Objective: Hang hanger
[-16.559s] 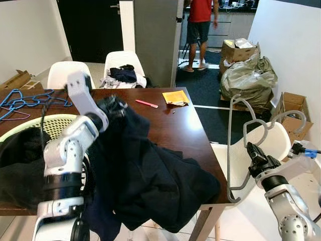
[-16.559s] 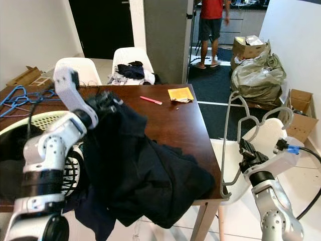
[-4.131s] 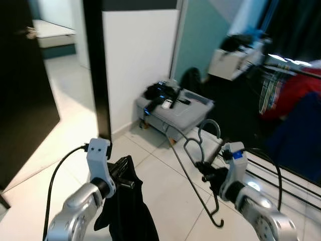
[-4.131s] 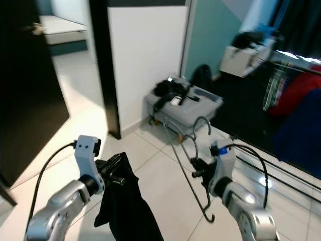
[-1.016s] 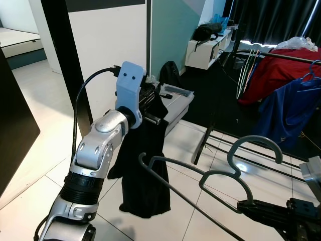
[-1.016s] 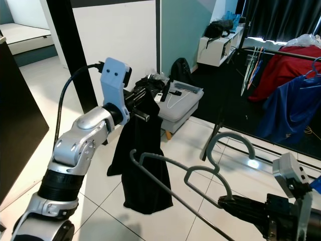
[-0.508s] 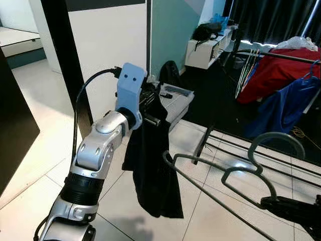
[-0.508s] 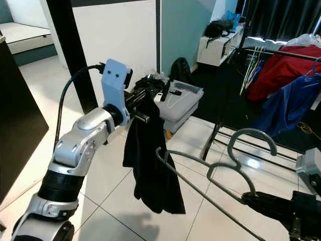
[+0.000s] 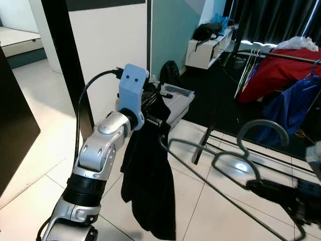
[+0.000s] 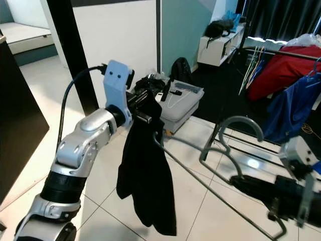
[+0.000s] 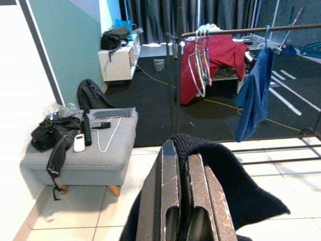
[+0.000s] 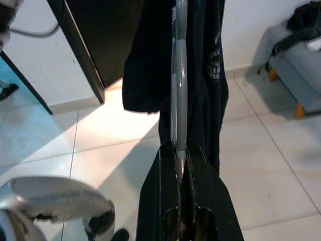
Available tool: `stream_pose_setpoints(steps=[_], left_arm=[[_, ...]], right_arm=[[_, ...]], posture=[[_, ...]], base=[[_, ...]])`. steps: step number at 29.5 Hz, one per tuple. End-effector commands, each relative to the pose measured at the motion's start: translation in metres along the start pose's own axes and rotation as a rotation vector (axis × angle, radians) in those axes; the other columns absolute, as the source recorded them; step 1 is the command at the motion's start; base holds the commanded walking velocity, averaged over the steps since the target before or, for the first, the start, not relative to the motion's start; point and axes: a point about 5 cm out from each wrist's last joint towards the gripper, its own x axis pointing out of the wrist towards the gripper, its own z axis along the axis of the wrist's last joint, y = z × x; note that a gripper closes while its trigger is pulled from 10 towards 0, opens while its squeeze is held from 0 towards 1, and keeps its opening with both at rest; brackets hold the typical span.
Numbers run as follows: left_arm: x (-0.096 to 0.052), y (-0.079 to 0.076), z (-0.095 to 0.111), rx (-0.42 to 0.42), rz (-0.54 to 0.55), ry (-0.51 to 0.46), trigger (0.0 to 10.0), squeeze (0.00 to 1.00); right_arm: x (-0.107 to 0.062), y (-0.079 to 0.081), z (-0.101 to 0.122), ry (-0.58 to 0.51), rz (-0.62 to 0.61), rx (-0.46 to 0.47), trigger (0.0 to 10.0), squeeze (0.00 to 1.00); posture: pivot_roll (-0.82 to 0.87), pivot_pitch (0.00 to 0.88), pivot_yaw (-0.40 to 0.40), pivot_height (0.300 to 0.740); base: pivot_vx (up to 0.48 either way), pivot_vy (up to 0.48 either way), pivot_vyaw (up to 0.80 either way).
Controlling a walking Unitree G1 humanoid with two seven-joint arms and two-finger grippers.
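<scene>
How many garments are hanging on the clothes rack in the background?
1. A red garment is draped over something behind the rack, and a blue garment hangs from a hanger on its rail. Others may be hidden in the dark behind. The black garment in the left hand is not on the rack.

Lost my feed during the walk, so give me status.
Left tool shut on dark garment, held up. Right tool shut on grey hanger, end at the garment. Clothes rack beyond, nothing between.

dark garment hangs directly before the hanger tip.
</scene>
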Motion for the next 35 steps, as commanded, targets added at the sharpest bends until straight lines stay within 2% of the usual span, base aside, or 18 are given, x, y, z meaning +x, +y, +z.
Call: stream_pose_setpoints(steps=[1, 5, 8, 11, 15, 18, 20, 23, 24, 27, 28, 30, 31, 33, 34, 35], left_arm=[[-0.002, -0.005, 0.005, 0.001, -0.013, -0.032, 10.0, 0.0], [-0.002, -0.008, 0.004, -0.008, -0.02, -0.031, 10.0, 0.0], [-0.002, -0.016, 0.005, -0.026, -0.038, -0.035, 10.0, 0.0], [-0.002, -0.016, 0.005, -0.026, -0.038, -0.035, 10.0, 0.0], [-0.002, -0.023, 0.005, -0.05, -0.051, -0.035, 10.0, 0.0], [-0.002, -0.023, 0.005, -0.05, -0.051, -0.035, 10.0, 0.0], [0.0, -0.027, 0.011, -0.099, -0.059, -0.056, 10.0, 0.0], [0.0, -0.027, 0.011, -0.099, -0.059, -0.056, 10.0, 0.0], [0.001, -0.03, 0.015, -0.135, -0.068, -0.073, 10.0, 0.0], [0.001, -0.03, 0.015, -0.135, -0.068, -0.073, 10.0, 0.0], [0.002, -0.038, 0.023, -0.203, -0.108, -0.104, 10.0, 0.0], [0.002, -0.038, 0.023, -0.203, -0.108, -0.104, 10.0, 0.0], [0.001, -0.056, 0.038, -0.318, -0.218, -0.17, 10.0, 0.0], [0.001, -0.056, 0.038, -0.318, -0.218, -0.17, 10.0, 0.0], [-0.001, -0.07, 0.052, -0.403, -0.313, -0.23, 10.0, 0.0], [-0.004, -0.08, 0.066, -0.551, -0.393, -0.307, 10.0, 0.0]], right_arm=[[0.008, 0.0, 0.0, -0.008, 0.006, -0.003, 10.0, 0.0], [0.017, -0.002, 0.002, -0.031, 0.001, -0.016, 10.0, 0.0], [0.031, -0.015, 0.005, -0.034, -0.099, -0.047, 10.0, 0.0], [0.031, -0.015, 0.005, -0.034, -0.099, -0.047, 10.0, 0.0], [0.043, -0.027, 0.013, -0.063, -0.217, -0.071, 10.0, 0.0], [0.043, -0.027, 0.013, -0.063, -0.217, -0.071, 10.0, 0.0], [0.047, -0.042, 0.015, -0.068, -0.329, -0.069, 10.0, 0.0], [0.047, -0.042, 0.015, -0.068, -0.329, -0.069, 10.0, 0.0], [0.05, -0.049, 0.014, -0.067, -0.387, -0.068, 10.0, 0.0], [0.05, -0.049, 0.014, -0.067, -0.387, -0.068, 10.0, 0.0], [0.052, -0.058, 0.013, -0.084, -0.456, -0.043, 10.0, 0.0], [0.052, -0.058, 0.013, -0.084, -0.456, -0.043, 10.0, 0.0], [0.057, -0.067, 0.012, -0.115, -0.514, -0.015, 10.0, 0.0], [0.057, -0.067, 0.012, -0.115, -0.514, -0.015, 10.0, 0.0], [0.062, -0.072, 0.012, -0.141, -0.548, 0.002, 10.0, 0.0], [0.066, -0.076, 0.01, -0.158, -0.568, 0.021, 10.0, 0.0]], posture=[[-0.11, 0.0, -0.023, 0.74], [-0.11, 0.0, -0.021, 0.74], [-0.1, 0.0, -0.023, 0.74], [-0.1, 0.0, -0.023, 0.74], [-0.1, 0.0, -0.019, 0.74], [-0.1, 0.0, -0.019, 0.74], [-0.1, 0.0, -0.021, 0.74], [-0.1, 0.0, -0.021, 0.74], [-0.1, 0.0, -0.02, 0.74], [-0.1, 0.0, -0.02, 0.74], [-0.09, 0.0, -0.019, 0.74], [-0.09, 0.0, -0.019, 0.74], [-0.09, 0.0, -0.019, 0.74], [-0.09, 0.0, -0.019, 0.74], [-0.09, 0.0, -0.019, 0.74], [-0.08, 0.0, -0.022, 0.74]], base=[[0.0, 0.0, 0.0], [0.0, 0.0, 0.0], [0.0, 0.0, 0.0], [0.0, 0.0, 0.0], [0.0, 0.0, 0.0], [0.0, 0.0, 0.0], [0.0, 0.0, 0.0], [0.0, 0.0, 0.0], [0.0, 0.0, 0.0], [0.0, 0.0, 0.0], [0.0, 0.0, 0.0], [0.0, 0.0, 0.0], [0.0, 0.0, 0.0], [0.0, 0.0, 0.0], [0.0, 0.0, 0.0], [0.0, 0.0, 0.0]])
